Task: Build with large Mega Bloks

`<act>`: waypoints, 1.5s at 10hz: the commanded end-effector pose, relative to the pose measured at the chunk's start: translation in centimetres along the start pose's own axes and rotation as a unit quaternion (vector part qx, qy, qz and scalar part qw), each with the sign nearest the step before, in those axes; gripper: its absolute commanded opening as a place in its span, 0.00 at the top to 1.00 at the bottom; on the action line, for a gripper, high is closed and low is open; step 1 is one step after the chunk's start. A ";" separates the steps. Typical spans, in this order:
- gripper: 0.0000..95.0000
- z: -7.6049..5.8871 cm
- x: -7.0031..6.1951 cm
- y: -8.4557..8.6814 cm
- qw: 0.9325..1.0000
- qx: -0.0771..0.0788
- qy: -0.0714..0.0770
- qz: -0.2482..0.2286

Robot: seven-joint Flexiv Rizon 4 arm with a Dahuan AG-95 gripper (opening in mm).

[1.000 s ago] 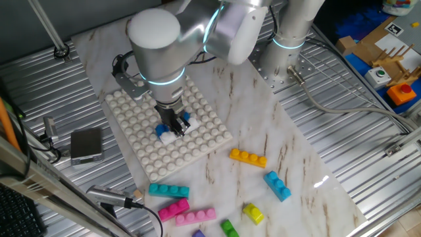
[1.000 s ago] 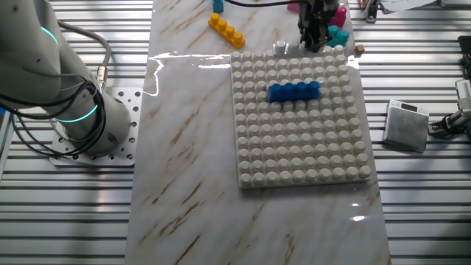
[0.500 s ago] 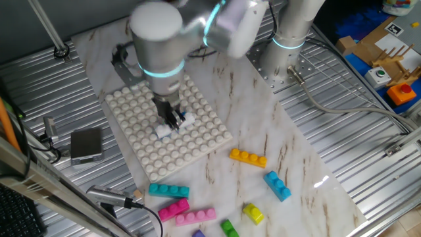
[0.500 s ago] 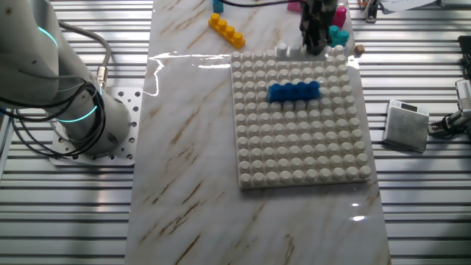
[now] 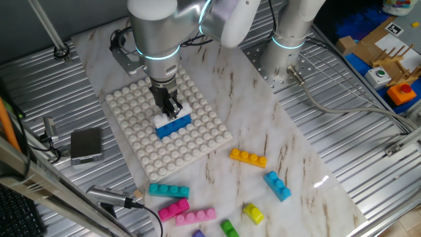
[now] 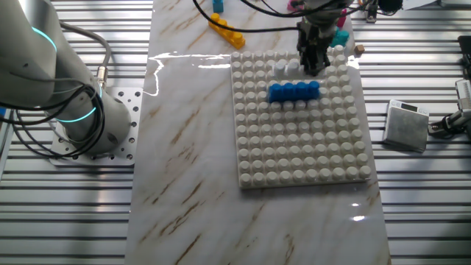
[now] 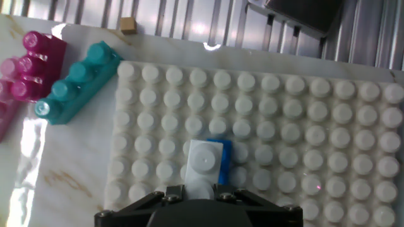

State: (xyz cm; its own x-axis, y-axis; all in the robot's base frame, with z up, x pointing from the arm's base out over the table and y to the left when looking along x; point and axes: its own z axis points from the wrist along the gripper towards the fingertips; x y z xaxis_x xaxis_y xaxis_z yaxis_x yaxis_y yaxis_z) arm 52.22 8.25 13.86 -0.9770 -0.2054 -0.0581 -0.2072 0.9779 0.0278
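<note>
White brick (image 5: 164,118) pinched in hand (image 5: 170,109), now over baseplate (image 6: 302,154), above one blue brick (image 6: 294,90); earlier also over plate.

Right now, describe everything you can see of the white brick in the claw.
The white brick is a small glossy plastic block with round studs on top, held in the claw above the baseplate. It hangs level, above the blue brick mounted there. In the hand view, it covers most of that blue brick. Whether it touches the blue brick is unclear.
</note>
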 end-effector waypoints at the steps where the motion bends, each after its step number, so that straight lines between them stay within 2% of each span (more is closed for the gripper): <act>1: 1.00 0.6 0.6 0.0 1.000 -0.005 -0.006 -0.019; 4: 1.00 1.7 1.4 0.2 1.000 -0.003 -0.012 -0.024; 8: 1.00 2.6 1.4 0.1 1.000 -0.003 -0.014 -0.011; 15: 1.00 3.3 1.1 -0.1 1.000 -0.002 -0.016 -0.003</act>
State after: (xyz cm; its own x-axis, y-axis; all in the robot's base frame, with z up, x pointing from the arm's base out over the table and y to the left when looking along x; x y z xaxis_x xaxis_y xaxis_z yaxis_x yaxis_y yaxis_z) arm 51.44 8.09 10.49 -0.9735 -0.2099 -0.0909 -0.2134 0.9765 0.0310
